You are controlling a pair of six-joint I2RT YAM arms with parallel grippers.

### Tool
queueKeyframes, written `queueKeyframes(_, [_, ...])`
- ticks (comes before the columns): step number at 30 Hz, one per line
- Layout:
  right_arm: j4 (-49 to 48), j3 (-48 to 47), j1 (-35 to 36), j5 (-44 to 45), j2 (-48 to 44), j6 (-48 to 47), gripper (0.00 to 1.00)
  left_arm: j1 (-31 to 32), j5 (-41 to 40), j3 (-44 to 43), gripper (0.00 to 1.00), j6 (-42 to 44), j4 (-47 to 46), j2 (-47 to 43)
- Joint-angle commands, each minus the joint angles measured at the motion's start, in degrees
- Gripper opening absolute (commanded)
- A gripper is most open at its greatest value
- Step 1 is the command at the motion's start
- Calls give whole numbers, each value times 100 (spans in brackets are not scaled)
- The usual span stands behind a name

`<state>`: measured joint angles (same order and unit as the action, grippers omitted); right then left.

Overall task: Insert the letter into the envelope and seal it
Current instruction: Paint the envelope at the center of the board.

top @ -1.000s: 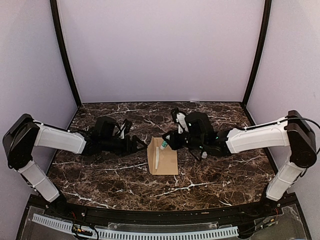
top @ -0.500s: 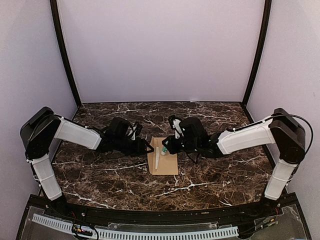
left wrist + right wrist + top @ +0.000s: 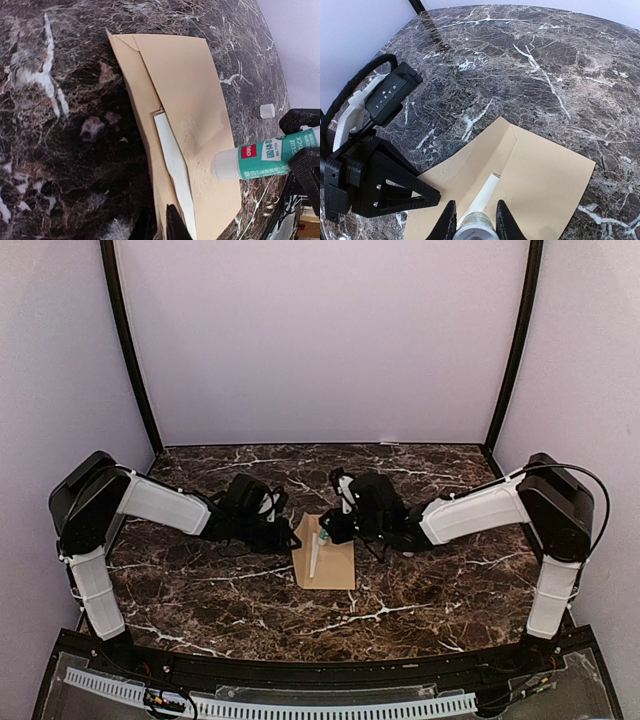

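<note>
Left wrist: shows envelope (image 3: 190, 90) flat on marble table (image 3: 60, 150), centre, between both arms; white strip (image 3: 172, 155) peeking along flap edge. Looks pinned at near edge by left gripper (image 3: 161, 223), jaws nearly together on paper. Clenched in right gripper (image 3: 475, 220): glue stick (image 3: 255, 157), tip over envelope face, contact unclear. Probably gluing flap now. Hold pin firm, run stick along flap margin in one light pass, stay off strip, then fold and press. Mind loose cap (image 3: 268, 110) beside envelope. Readable on green label: "deli", Chinese characters, partial "GLUE STICK".
</note>
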<state>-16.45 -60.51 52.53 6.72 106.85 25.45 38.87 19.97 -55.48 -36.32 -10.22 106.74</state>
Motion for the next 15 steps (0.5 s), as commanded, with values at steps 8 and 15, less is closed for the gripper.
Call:
queueKeyframes(8, [-127, -418, -78, 310, 363, -211, 0, 49, -209, -249, 0, 214, 394, -22])
queueKeyframes(15, [-96, -401, -78, 330, 366, -163, 0, 50, -243, -314, 0, 266, 479, -15])
